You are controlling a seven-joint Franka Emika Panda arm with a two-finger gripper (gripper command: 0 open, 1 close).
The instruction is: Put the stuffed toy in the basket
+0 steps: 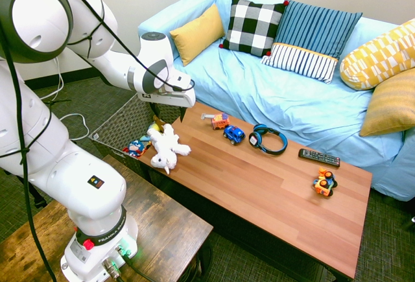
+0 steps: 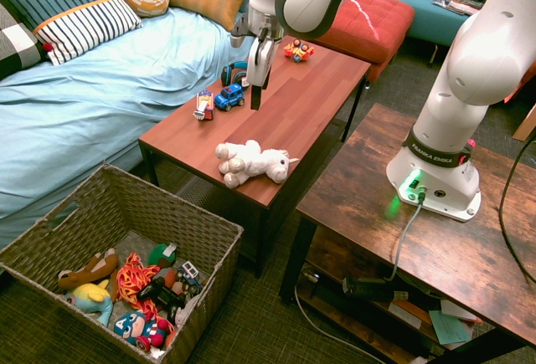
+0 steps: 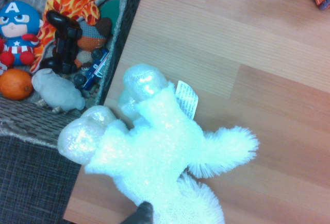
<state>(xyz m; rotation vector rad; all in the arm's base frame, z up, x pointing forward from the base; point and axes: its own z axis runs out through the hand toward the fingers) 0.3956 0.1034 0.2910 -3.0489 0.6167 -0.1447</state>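
Evidently the approach is in hand, the pincer (image 1: 170,112) spread and empty above the counter (image 1: 259,194), where the stuffed toy (image 1: 166,147) lies near the basket (image 2: 219,251), so lowering onto its body comes next.

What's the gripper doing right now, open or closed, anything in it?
Gripper: open, holding nothing; the stuffed toy lies on the table.
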